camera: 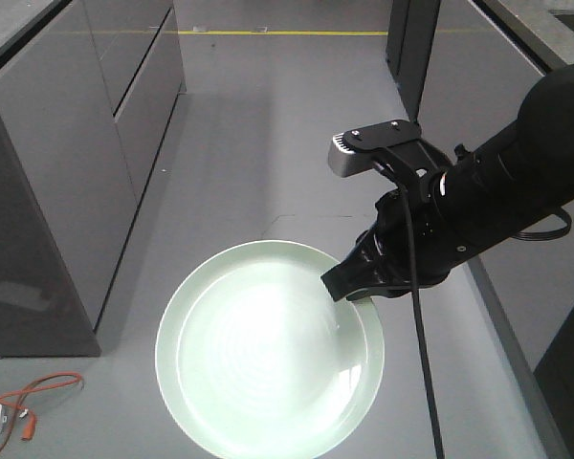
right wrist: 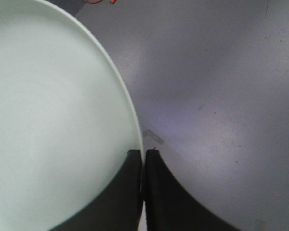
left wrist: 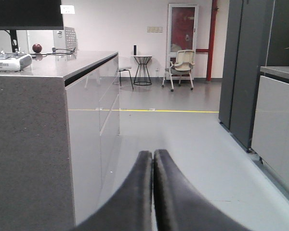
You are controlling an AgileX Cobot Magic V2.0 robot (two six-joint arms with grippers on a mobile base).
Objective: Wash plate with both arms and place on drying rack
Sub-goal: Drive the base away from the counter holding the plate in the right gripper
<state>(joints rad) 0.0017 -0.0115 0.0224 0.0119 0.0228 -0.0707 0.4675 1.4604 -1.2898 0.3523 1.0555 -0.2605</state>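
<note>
Green plate (camera: 268, 354) at bottom middle, pinched at its upper-right rim by right tool (camera: 352, 285); left tool (left wrist: 153, 154) clenched tight.

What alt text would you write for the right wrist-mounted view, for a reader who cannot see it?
The right end effector, seen from just behind its two black fingers, is shut on the rim of a pale mint-green plate. The plate fills the left half of the picture. The rest shows bare grey floor below.
</note>
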